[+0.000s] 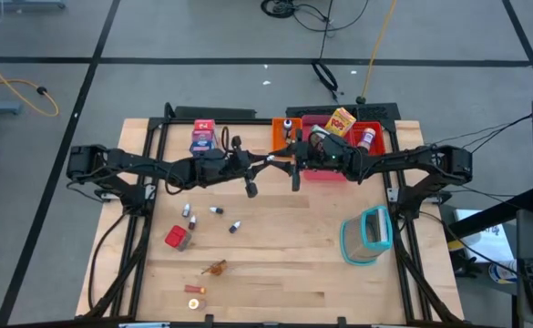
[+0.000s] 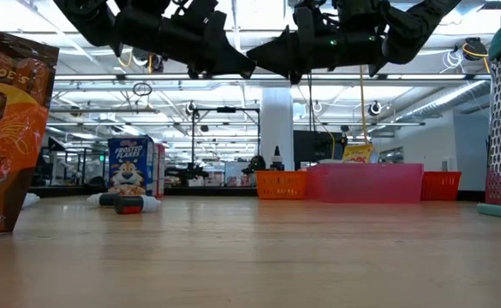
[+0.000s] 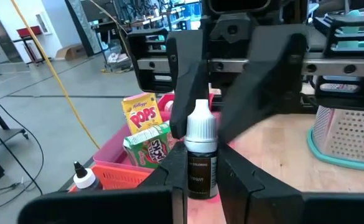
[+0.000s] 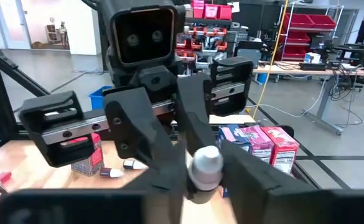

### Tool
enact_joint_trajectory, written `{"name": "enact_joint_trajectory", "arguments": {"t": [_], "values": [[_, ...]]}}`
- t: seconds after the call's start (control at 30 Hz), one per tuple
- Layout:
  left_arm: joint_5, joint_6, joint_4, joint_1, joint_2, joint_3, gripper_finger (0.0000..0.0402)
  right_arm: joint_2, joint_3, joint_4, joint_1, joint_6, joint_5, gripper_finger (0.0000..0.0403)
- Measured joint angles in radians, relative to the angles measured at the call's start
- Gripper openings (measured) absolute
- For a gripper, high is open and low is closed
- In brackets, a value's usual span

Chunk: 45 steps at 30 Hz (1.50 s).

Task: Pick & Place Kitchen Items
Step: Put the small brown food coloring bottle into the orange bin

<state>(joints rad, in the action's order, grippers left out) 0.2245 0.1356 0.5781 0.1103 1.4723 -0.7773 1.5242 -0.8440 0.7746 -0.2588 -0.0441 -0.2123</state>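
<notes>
high view: both hands meet gripping a bottle.

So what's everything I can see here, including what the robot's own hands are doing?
table: one, pale wood
trays: three, orange, pink, red, far edge
cartons: three, red, pink and blue, far left
Pops carton: one, yellow, in the trays
small bottles: four, dark and pale, left of middle
cube: one, red, beside them
bits: three, orange-brown, near edge
container: one, teal-rimmed, right
held bottle: one, dark, white cap, mid-air
left hand: shut on held bottle
right hand: at its cap
</notes>
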Motion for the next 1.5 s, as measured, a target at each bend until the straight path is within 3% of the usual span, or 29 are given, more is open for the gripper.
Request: {"name": "enact_joint_trajectory", "arguments": {"t": [0.1,0.87,1.3,1.5], "values": [[0.0,0.001,-0.002,0.0,0.0,0.0,0.0044,0.0,0.0,-0.002,0.0,-0.017,-0.001,0.0039],[0.001,0.016,-0.016,-0.001,-0.001,-0.002,0.0069,0.0,0.0,-0.011,-0.018,-0.037,0.009,0.004],[0.076,-0.006,-0.105,-0.001,-0.002,-0.002,0.0164,0.0,0.0,-0.058,-0.106,-0.035,0.044,0.004],[0.088,-0.025,-0.261,-0.013,-0.002,-0.002,0.0187,0.0,0.0,-0.129,-0.175,-0.034,0.082,0.004]]}}
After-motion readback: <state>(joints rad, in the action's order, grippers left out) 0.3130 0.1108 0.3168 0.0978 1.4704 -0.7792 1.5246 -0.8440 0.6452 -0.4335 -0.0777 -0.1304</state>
